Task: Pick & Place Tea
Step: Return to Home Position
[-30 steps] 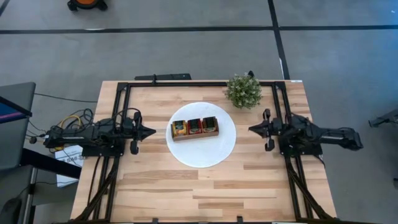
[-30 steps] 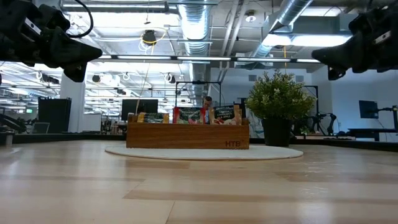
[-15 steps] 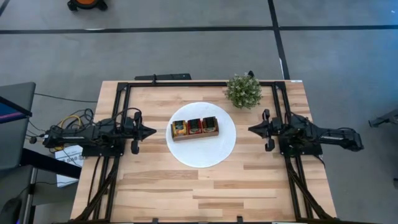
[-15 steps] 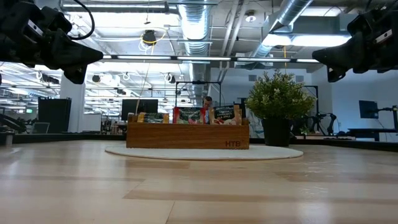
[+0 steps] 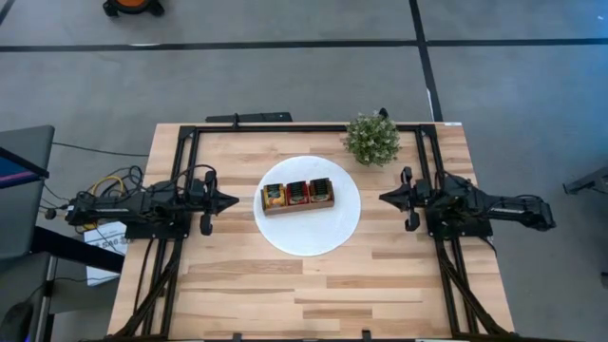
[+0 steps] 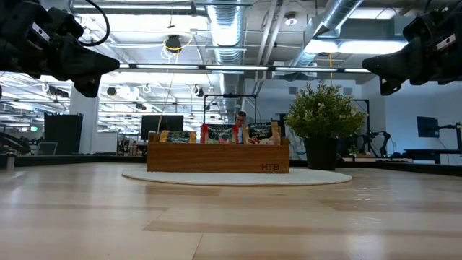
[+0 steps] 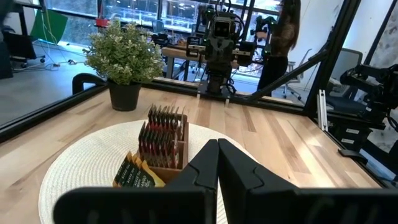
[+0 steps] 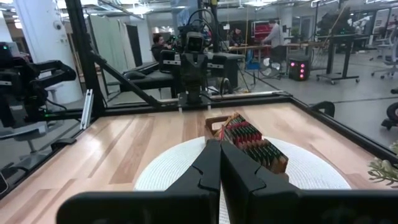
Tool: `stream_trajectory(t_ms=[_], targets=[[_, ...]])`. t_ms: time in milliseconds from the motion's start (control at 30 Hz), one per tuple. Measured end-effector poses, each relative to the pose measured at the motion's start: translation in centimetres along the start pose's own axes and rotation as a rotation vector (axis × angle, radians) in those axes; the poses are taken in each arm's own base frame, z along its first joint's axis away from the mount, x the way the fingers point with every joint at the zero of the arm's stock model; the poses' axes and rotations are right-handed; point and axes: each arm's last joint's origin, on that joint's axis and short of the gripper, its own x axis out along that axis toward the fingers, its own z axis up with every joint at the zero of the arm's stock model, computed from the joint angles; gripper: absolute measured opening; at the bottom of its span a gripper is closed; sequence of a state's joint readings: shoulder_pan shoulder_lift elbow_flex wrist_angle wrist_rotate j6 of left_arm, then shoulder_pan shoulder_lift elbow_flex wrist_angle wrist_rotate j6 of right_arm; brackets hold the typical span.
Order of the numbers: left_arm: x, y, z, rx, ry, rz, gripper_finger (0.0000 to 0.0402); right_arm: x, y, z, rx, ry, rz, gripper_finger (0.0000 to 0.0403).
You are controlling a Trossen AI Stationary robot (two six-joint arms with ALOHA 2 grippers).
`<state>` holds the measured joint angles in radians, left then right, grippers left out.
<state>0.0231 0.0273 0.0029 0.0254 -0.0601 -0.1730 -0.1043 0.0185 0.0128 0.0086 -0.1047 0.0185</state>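
The tea sachets [image 5: 297, 193] stand on edge in the three compartments of a narrow wooden box [image 5: 297, 207], yellow-orange ones at its left end [image 7: 134, 175] and red ones beside them [image 7: 163, 132]. The box rests on a white disc [image 5: 307, 237] at the table's middle. My left gripper [image 5: 234, 200] hovers shut above the table, left of the disc, pointing at the box. My right gripper [image 5: 382, 198] hovers shut on the disc's right, also pointing at the box. The wrist views show each pair of fingers closed together [image 7: 217, 155] [image 8: 220, 155]. Both are well above the tabletop in the low view [image 6: 115, 63] [image 6: 364, 65].
A small green potted plant [image 5: 372, 139] stands by the disc's far right edge, close to the right arm. A black metal frame [image 5: 285, 127] runs along the table's far side and down both sides beneath the arms. Bare wood lies toward the near edge [image 5: 313, 294].
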Motion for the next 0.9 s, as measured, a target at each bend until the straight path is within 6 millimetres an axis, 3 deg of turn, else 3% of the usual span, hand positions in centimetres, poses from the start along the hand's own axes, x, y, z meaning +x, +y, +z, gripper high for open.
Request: stream_trajectory(t_ms=[300,633,900], targets=[[-0.02,-0.01,0.03,-0.005,-0.004,-0.002,0.0000,0.00,0.00,0.01,0.000,0.000,0.000,0.0000],[-0.17,-0.21,0.11,0.171,-0.014,-0.068,0.0000,0.00,0.00,0.01,0.000,0.000,0.000,0.0000],[-0.12,-0.19,0.04,0.101,-0.004,-0.062,0.0000,0.00,0.00,0.02,0.000,0.000,0.000,0.0000]])
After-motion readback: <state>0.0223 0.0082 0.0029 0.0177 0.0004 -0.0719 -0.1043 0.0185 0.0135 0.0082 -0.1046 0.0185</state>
